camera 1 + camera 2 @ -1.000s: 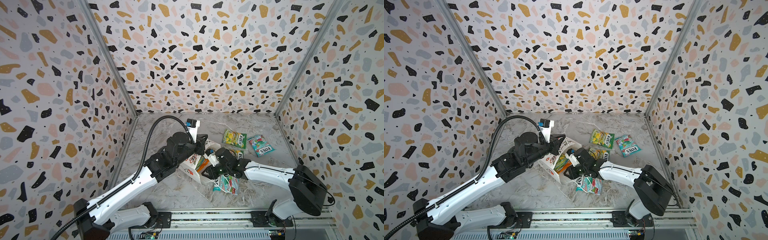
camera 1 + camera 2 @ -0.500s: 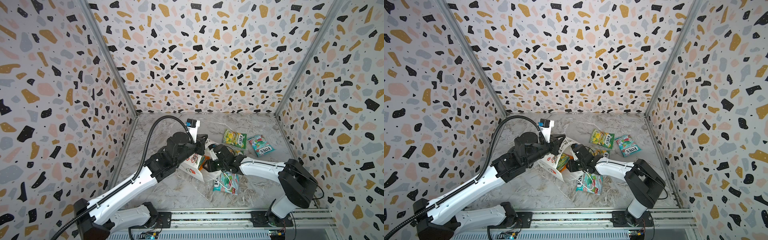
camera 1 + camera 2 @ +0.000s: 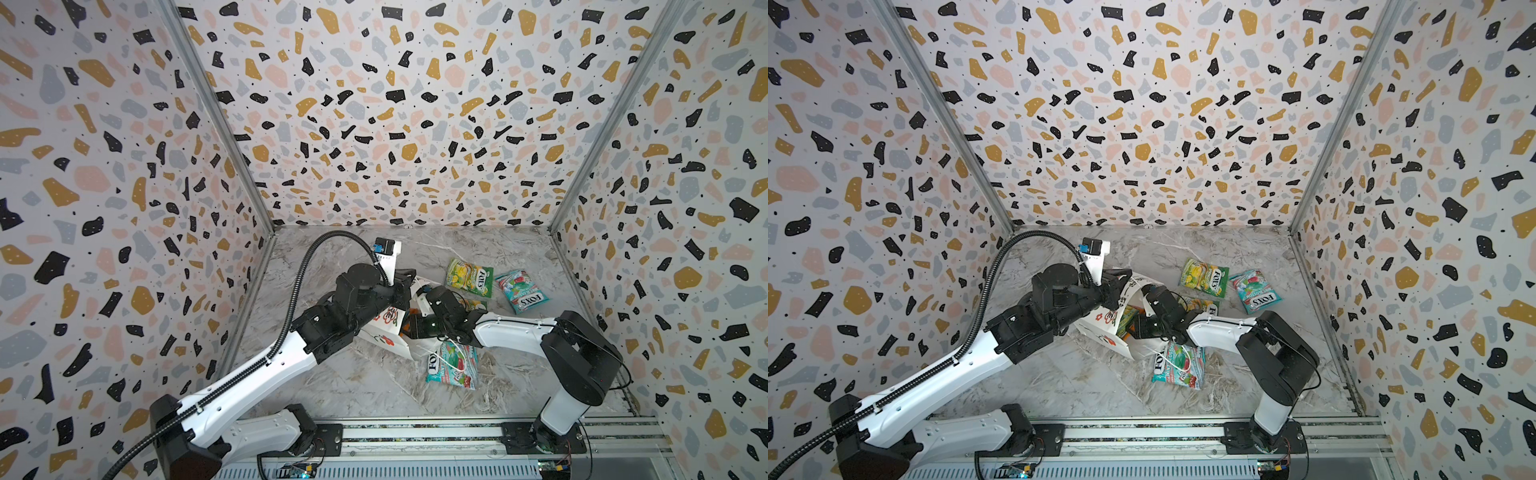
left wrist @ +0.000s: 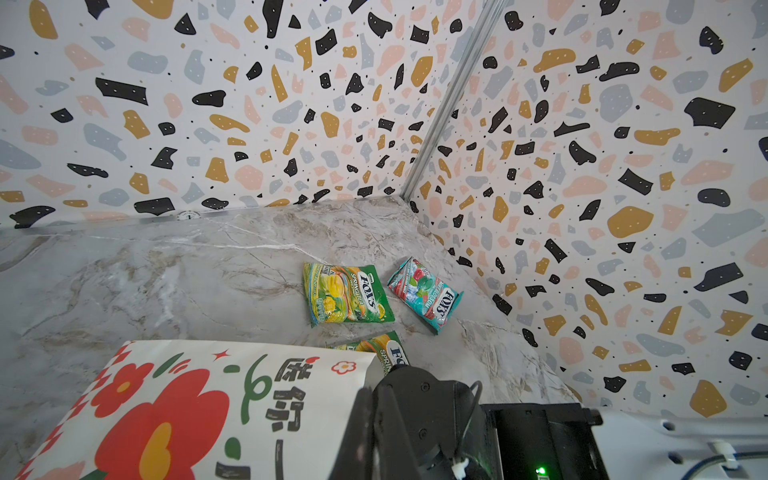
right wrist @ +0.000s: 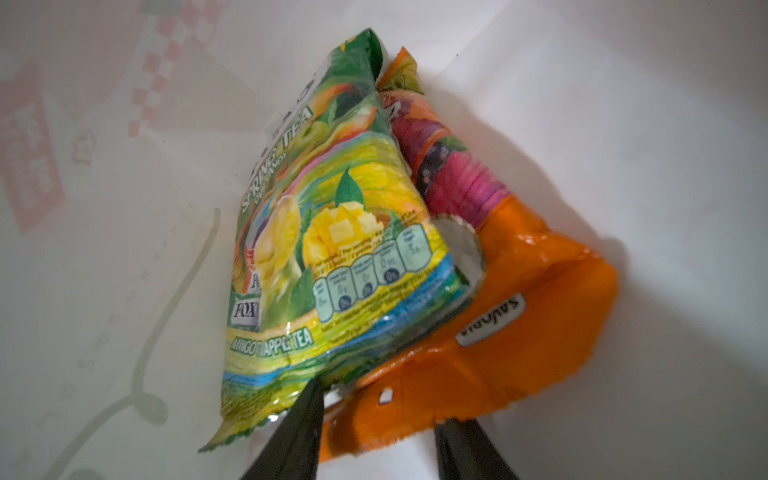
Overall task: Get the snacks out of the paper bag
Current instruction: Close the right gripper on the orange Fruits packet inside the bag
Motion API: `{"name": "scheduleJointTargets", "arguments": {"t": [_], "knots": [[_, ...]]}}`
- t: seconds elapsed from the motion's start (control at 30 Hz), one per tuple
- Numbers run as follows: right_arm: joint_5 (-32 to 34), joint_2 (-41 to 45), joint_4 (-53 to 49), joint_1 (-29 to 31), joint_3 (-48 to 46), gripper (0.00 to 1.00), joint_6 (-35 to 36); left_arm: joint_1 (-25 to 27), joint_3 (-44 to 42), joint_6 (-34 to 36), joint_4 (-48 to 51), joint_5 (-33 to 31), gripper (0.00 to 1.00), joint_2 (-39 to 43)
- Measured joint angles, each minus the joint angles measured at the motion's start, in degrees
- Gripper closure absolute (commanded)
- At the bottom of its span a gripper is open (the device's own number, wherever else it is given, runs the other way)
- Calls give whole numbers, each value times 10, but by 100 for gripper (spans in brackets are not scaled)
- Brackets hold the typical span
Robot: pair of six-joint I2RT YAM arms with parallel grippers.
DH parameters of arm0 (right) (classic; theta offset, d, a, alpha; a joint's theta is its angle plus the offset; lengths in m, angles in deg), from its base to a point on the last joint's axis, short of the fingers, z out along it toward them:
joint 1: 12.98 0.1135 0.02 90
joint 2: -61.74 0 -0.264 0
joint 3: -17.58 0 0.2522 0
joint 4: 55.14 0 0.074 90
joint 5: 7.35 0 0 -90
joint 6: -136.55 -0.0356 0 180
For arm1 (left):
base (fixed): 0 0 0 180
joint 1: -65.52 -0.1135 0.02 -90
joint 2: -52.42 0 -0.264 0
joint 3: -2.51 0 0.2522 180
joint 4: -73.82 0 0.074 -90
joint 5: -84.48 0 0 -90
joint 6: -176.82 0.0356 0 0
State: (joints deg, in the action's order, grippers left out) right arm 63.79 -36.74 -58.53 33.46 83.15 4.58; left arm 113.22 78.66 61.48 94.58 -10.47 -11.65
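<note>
Okay, my right gripper (image 5: 379, 409), parted inside the white paper gift bag (image 5: 623, 124), has the glossy orange-pink candy packet (image 5: 519, 311) edge-on between its jaws.

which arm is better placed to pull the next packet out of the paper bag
Right. The right gripper is inside the paper bag, jaws open around the edge of the orange packet, with a green Spring Tea packet beside it. The left gripper is shut on the bag's rim, holding it.

The left arm stretches forward, and the left pincer (image 3: 406, 286) is closed on the rim of the paper bag (image 3: 384, 338). The right arm lies low, with the right pincer (image 5: 380, 440) inside the bag's mouth, its jaws standing apart.
</note>
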Motion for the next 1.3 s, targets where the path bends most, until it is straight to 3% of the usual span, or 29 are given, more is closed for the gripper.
{"name": "scheduleJointTargets", "arguments": {"t": [0.13, 0.33, 0.5, 0.83, 1.3], "knots": [[-1, -27, 23, -1, 0, 59, -18, 0, 0, 0, -2, 0, 100, 0], [-15, -56, 56, -1, 3, 100, -29, 0, 0, 0, -1, -7, 100, 0], [-11, -40, 46, -2, 3, 100, -22, 0, 0, 0, -1, -27, 100, 0], [16, 89, -45, -2, 3, 100, 33, 0, -10, 0, 4, -81, 100, 0], [30, 212, -179, -2, 19, 100, 100, 0, -13, 0, 7, -96, 100, -7]]}}
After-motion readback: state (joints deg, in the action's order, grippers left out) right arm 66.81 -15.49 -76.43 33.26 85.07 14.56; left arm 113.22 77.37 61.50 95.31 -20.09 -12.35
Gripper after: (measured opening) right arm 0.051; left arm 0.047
